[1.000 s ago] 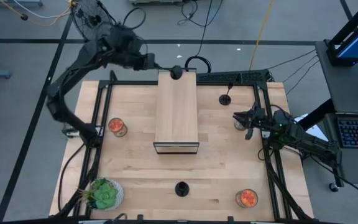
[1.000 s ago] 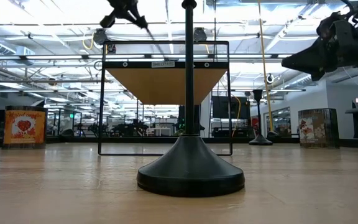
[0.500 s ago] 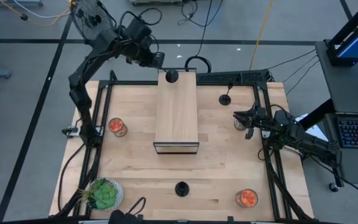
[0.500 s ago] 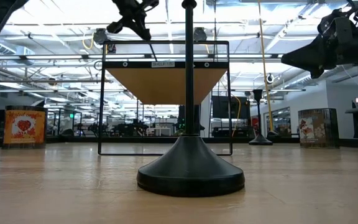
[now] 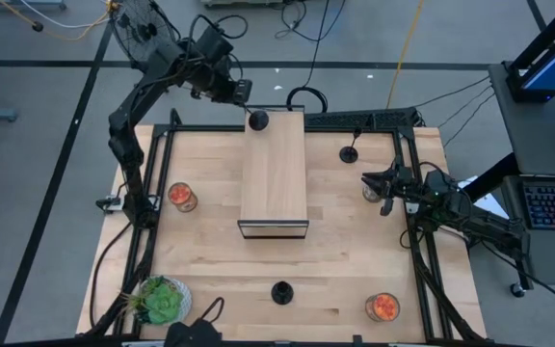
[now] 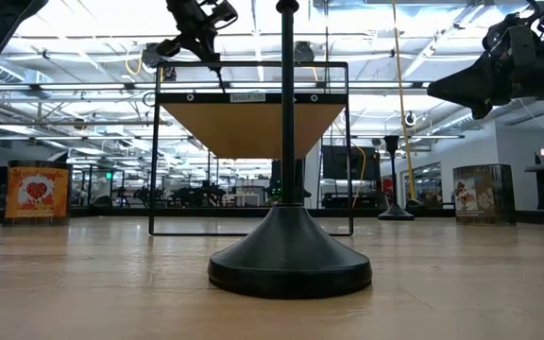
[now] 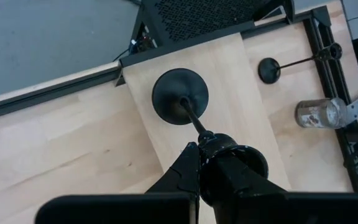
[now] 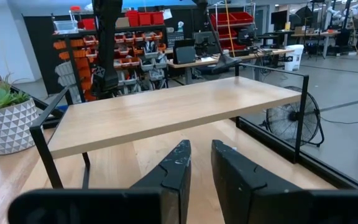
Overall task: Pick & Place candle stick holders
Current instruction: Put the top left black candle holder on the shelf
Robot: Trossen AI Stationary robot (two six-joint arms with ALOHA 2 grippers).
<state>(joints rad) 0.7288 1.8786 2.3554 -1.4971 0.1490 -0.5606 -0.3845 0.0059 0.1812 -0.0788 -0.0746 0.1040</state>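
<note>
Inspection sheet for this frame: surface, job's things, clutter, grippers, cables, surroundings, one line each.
Surface: light wood table in a black frame, with a raised wooden shelf at its middle.
Job's things: three candle stick holders; first holder held above the shelf's far end, second holder on the table right of the shelf, third holder at the near edge.
Clutter: three glass jars; potted plant.
Grippers: left gripper shut on the first holder's stem; right gripper open, idle at the right edge.
Cables: cables on the floor beyond the table.
Surroundings: workshop shelving; keyboard at right.
</note>
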